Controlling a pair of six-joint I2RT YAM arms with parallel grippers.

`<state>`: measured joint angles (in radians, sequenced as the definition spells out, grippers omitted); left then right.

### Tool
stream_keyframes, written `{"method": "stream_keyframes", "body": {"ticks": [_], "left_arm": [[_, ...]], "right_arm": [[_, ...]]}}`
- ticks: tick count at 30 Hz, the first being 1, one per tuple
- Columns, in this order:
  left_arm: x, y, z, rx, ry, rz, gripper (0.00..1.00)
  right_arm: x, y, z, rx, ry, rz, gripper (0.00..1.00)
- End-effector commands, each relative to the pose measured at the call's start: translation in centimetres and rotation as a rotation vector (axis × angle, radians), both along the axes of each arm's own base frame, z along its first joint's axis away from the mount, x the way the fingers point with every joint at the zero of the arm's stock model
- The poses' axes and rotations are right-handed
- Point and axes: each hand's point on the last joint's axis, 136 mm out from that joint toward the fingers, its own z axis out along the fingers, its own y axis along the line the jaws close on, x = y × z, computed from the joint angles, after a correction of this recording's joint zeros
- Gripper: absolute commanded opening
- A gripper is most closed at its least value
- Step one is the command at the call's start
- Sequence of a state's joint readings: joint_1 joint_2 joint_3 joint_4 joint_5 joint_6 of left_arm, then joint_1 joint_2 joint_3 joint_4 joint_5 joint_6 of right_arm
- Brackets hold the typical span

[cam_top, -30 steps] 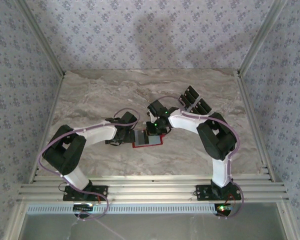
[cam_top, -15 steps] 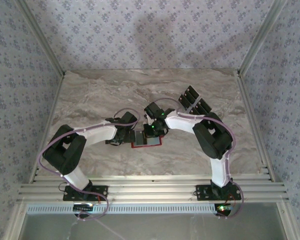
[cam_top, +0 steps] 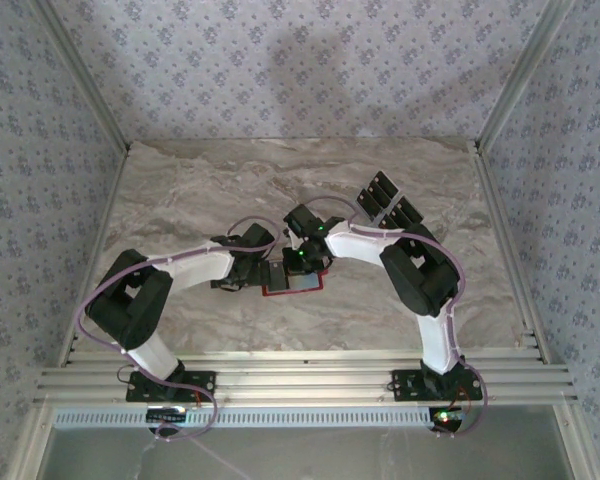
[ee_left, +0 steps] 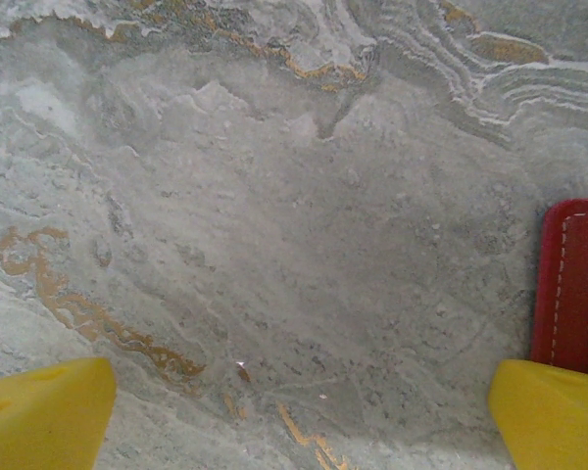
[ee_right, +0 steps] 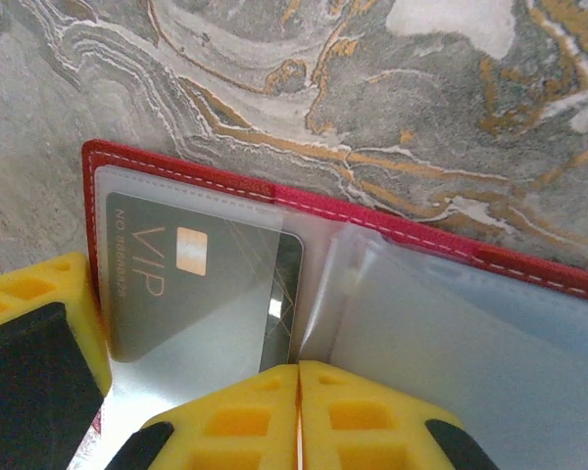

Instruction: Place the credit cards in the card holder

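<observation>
Marbled grey stone with rusty veins makes up the worktop (cam_top: 180,190), and blue-flowered paper covers the walls around it. Near the middle, somewhat toward the near edge, lies the card holder (cam_top: 302,288), opened flat with its red border showing. My left end effector (ee_left: 299,421) hangs just at the holder's left side, jaws spread wide with nothing between them. One of its yellow pads (ee_left: 554,416) sits right at the holder's stitched red edge. My right end effector (ee_right: 297,392) is down over the holder, its yellow pads pressed together at the corner of a dark credit card (ee_right: 201,284) marked VIP. That card lies mostly under a clear pocket (ee_right: 225,220); I cannot tell whether the pads pinch it. Toward the far right corner, well apart, the other credit cards (cam_top: 390,200) lie in a black cluster.
</observation>
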<state>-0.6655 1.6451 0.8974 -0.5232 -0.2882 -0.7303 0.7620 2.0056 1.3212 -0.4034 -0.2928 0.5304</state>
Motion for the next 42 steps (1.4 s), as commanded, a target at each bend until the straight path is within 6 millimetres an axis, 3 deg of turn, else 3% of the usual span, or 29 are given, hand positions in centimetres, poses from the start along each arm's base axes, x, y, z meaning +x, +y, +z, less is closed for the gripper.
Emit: {"method": "stream_keyframes", "body": {"ticks": [1,6,14,19,29,42], "left_arm": [[-0.2,-0.1,-0.2,0.004,0.018,-0.014,1.0],[0.3,0.1,1.8,-0.012,-0.023,-0.004,1.0],[0.9,0.8,3.2,-0.01,-0.044,0.009,1.0],[0.9,1.3,3.0,-0.004,-0.04,0.017,1.0],[0.7,0.7,2.0,-0.03,-0.013,0.003,1.0],[-0.1,-0.1,0.5,-0.041,0.023,-0.018,1.0]], "right_arm": [[-0.5,0.5,0.7,0.027,0.01,0.006,0.1],[0.1,-1.2,2.1,0.04,-0.024,-0.036,0.11],[-0.6,-4.4,-1.0,-0.025,0.021,-0.079,0.1],[-0.9,-5.9,-1.1,-0.041,0.023,-0.109,0.1],[-0.8,-3.4,2.4,0.02,-0.038,-0.058,0.1],[-2.3,-2.7,0.7,0.009,-0.001,-0.05,0.1]]}}
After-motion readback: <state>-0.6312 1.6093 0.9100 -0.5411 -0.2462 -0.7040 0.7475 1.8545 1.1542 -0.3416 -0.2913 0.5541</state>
